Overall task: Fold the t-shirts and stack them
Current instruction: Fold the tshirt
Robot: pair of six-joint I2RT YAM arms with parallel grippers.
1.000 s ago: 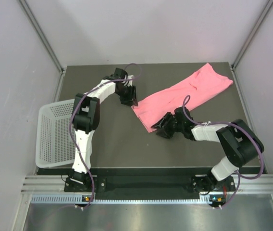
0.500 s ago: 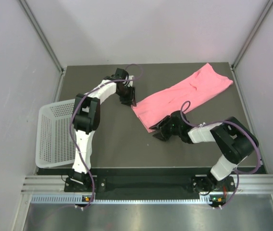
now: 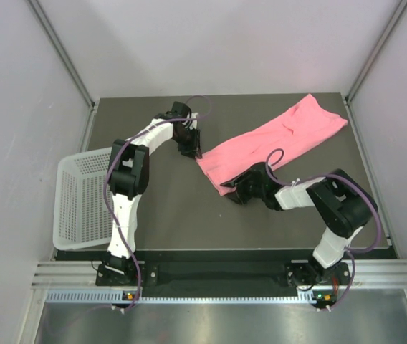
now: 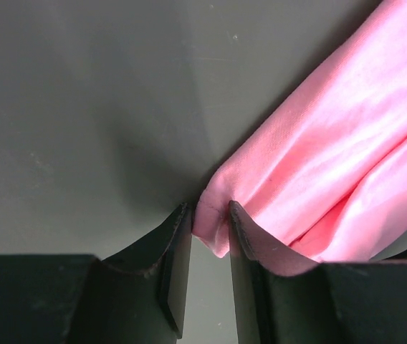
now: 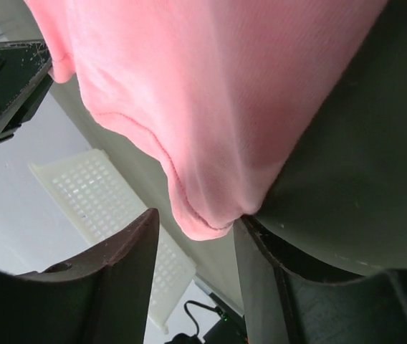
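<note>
On the dark table (image 3: 153,208), you had the salmon-pink t-shirt (image 3: 275,140) lying as a long band from the middle toward the far right corner, with the white basket (image 3: 78,204) at the left edge. Your left gripper (image 4: 208,215) had the band's near-left corner between closing jaws. Your right gripper (image 5: 196,218) stood spread around the near hem corner.

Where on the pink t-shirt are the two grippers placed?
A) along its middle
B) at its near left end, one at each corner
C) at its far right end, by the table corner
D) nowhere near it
B: the left gripper and the right gripper each straddle a corner of the t-shirt at its near left end.
</note>
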